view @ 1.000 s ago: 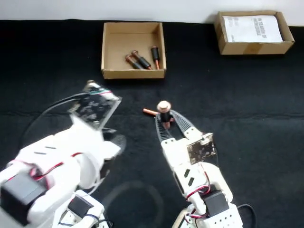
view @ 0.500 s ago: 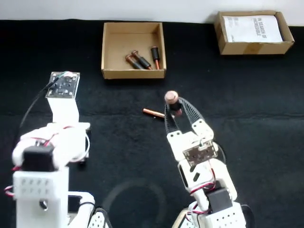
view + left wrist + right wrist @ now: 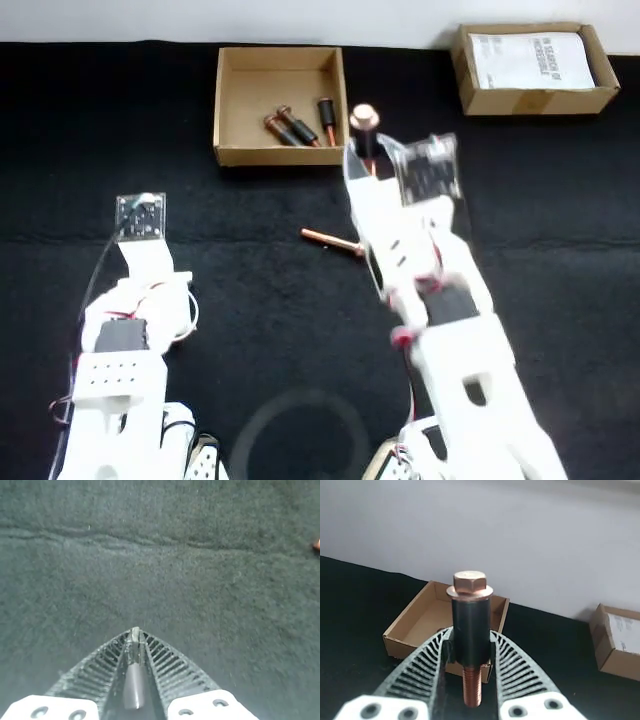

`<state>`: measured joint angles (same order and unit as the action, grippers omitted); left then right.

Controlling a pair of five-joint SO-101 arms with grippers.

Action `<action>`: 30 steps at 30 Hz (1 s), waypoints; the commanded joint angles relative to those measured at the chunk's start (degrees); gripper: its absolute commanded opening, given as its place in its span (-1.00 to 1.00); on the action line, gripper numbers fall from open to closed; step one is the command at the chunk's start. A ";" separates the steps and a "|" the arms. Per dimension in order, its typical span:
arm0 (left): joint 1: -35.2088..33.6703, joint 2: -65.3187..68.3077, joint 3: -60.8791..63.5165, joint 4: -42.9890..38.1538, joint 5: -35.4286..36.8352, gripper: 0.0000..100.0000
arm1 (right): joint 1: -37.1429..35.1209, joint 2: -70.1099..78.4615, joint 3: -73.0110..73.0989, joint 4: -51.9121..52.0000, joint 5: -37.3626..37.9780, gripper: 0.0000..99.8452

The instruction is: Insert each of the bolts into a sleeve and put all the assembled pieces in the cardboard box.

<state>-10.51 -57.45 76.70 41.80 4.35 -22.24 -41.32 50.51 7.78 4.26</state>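
My right gripper [image 3: 470, 641] is shut on a black sleeve with a copper bolt through it [image 3: 468, 622], held upright. In the high view this assembled piece [image 3: 363, 128] hangs just off the right wall of the open cardboard box [image 3: 228, 100], with the right gripper [image 3: 363, 152] under it. Three assembled pieces [image 3: 296, 124] lie in the box. A loose copper bolt [image 3: 330, 239] lies on the black cloth beside the right arm. My left gripper [image 3: 135, 631] is shut on nothing, low over bare cloth at the left; the left arm [image 3: 135, 300] is moving there.
A second cardboard box [image 3: 585, 95] holding a printed sheet stands at the back right, also seen as the far box [image 3: 600, 647]. A copper bolt tip [image 3: 316, 544] peeks in at the left wrist view's edge. Black cloth covers the table.
The right arm has carried the assembled piece away from the table's middle up to the box's right wall. The left arm has swung back and is still moving at the left.
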 commanded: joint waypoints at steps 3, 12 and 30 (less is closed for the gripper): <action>-0.75 -0.04 7.69 -11.96 -0.35 -0.95 | 1.36 19.74 -19.56 -1.36 -0.70 -0.99; -6.20 -5.76 20.35 -35.25 -0.44 -0.95 | 1.36 52.09 -55.25 -1.36 -0.53 -0.99; -6.20 -6.46 20.09 -34.46 -0.44 -0.95 | -5.32 97.27 -103.78 14.73 13.80 -0.80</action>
<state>-15.78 -63.08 96.04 8.40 4.35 -26.29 57.41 -46.11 15.52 20.26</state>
